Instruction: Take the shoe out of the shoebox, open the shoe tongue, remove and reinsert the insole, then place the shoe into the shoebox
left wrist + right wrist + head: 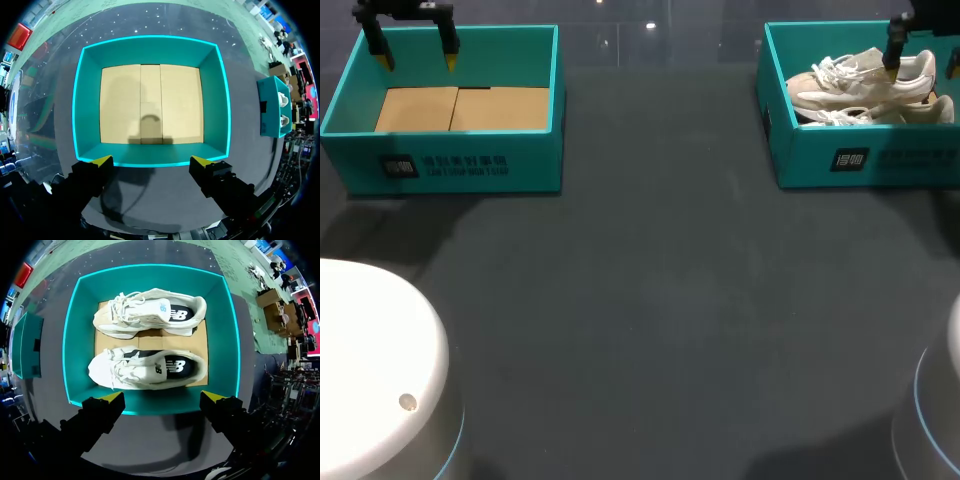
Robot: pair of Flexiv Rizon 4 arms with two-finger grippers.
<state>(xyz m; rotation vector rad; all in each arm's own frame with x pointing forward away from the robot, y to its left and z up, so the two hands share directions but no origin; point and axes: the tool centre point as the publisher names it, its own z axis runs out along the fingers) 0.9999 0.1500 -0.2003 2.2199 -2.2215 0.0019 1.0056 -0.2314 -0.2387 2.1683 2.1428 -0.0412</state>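
Nearest me in the head view, a white rounded housing (370, 360) fills the lower left corner, and a second housing (935, 420) edges in at the lower right. Between and beyond them spreads the dark grey bench (650, 300).

Farther back, at the upper left, stands the left shoebox (450, 160), teal, showing its tan cardboard floor (460, 108). At the upper right, well apart from it, stands the right shoebox (880, 160), also teal, with two pale shoes lying side by side inside.

In the right wrist view the near shoe (147, 367) lies just ahead of the right jaws and the far shoe (150, 312) lies beyond it. Both toes point the same way and both openings face up.

The right jaws are released. Their right tips (112, 397) stand wide apart above the box wall closest to them, gripping nothing.

The left jaws are released too. In the left wrist view the left tips (102, 161) are spread wide by the closest wall of the left shoebox, with nothing between them. In the head view they hang at the top left, over that box's far side.
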